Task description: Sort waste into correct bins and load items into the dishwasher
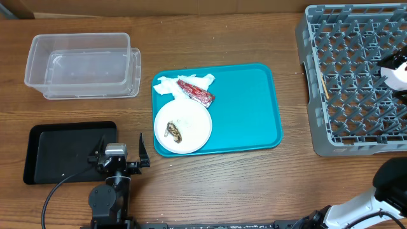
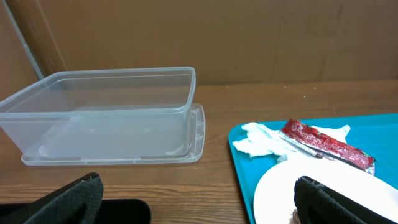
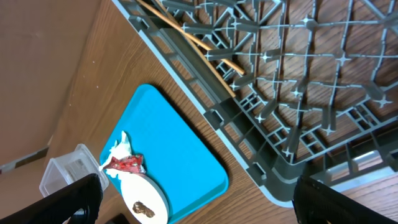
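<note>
On the teal tray (image 1: 245, 108) a white plate (image 1: 191, 124) carries a brown food scrap (image 1: 173, 131). Behind the plate lie a crumpled napkin (image 1: 166, 84) and a red wrapper (image 1: 196, 93). My left gripper (image 1: 122, 145) stands open and empty left of the plate, between it and the black tray (image 1: 63, 152); its fingers (image 2: 336, 202) frame the clear tub (image 2: 106, 106). My right gripper (image 1: 397, 71) hangs open over the grey dish rack (image 1: 350, 76), nothing between its fingers (image 3: 342, 199). Wooden chopsticks (image 3: 193, 40) lie in the rack near its left wall.
The clear tub (image 1: 79, 67) sits on its lid at the back left. The rack (image 3: 298, 93) fills the right side. The right arm's base (image 1: 381, 191) stands at the front right. A cardboard wall backs the table.
</note>
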